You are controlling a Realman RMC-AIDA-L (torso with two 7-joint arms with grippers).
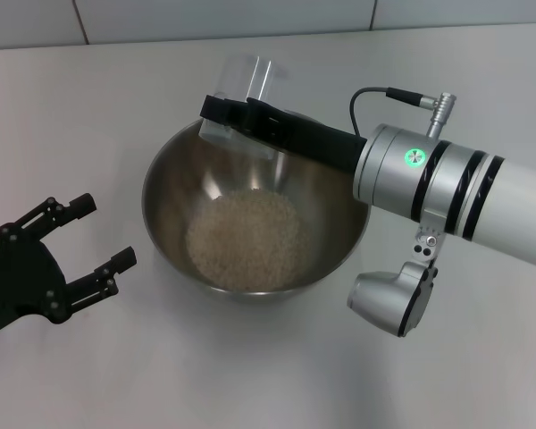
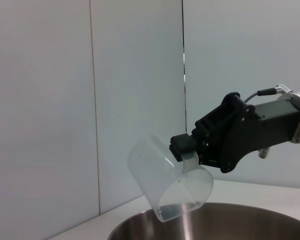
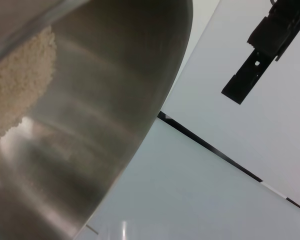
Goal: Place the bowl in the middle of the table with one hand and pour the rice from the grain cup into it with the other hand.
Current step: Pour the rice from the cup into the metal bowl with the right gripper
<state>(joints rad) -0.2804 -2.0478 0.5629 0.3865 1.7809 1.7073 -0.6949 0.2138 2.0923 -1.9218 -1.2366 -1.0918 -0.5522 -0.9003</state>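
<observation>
Left gripper (image 1: 89, 241): at 8 o'clock from the bowl (image 1: 170, 179), raised well above the table (image 1: 89, 98), jaws spread wide, holding nothing, clear of the rim. Bowl sits mid-table; rice (image 1: 243, 239) lies in a pale mound on its bottom. At the bowl's 12 o'clock rim, right gripper (image 1: 228, 121) reaches in from 3 o'clock, jaws clamped on the grain cup (image 1: 246, 85). Cup is tipped mouth-down over the bowl (image 2: 167, 197), appears empty. Beyond: a tiled wall (image 1: 250, 13).
</observation>
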